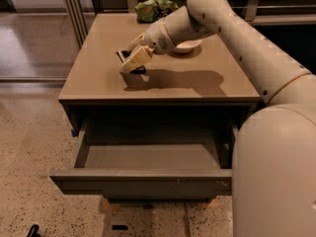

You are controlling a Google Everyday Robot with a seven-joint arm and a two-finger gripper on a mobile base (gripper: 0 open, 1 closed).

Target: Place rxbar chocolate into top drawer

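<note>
Above the cabinet top (207, 78), the gripper (133, 61) holds the rxbar chocolate (140, 71). A weak hold could drop the bar before the open top drawer (140, 174).

Tabletop (94, 80), green bag (155, 8), white bowl (188, 46), claw (134, 61) above

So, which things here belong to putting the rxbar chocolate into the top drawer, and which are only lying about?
For the job: gripper, low over the cabinet top; rxbar chocolate, black, right at the gripper; top drawer, pulled open.
Lying about: green snack bag and white bowl, farther back on the cabinet top.
</note>
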